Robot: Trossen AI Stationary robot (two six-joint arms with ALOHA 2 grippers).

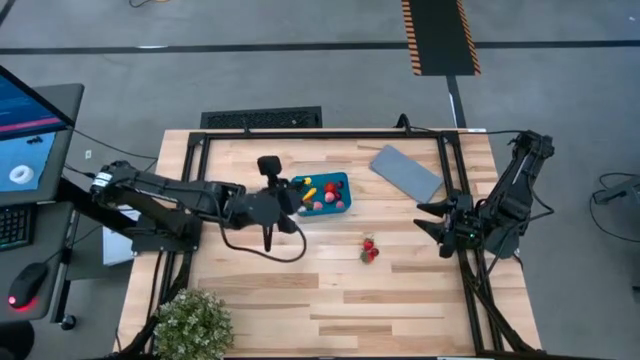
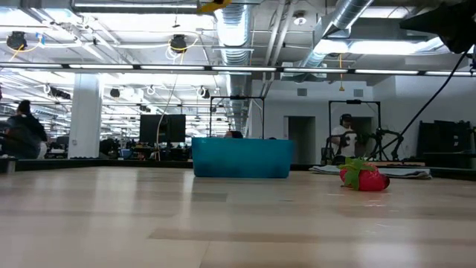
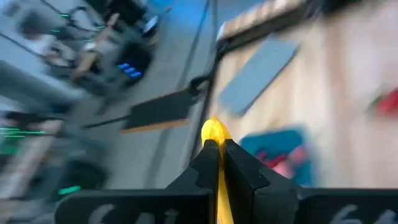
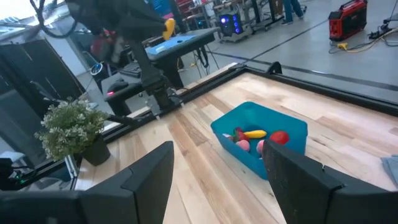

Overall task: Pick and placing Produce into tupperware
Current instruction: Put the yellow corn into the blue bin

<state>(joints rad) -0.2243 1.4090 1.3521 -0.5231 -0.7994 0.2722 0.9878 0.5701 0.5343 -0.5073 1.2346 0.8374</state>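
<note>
Wooden counter fills the middle of the high view, with grey floor around it. At its lower left corner stands a bushy green plant. A flat grey cloth lies toward the upper right. Just left of center-top sits the teal tub, holding red, pink and yellow produce. Two red berries lie loose on the wood, below and right of the tub. The left hand, at the tub's left edge, is shut on a yellow piece. The right hand waits at the right edge, fingers spread wide, holding nothing.
</note>
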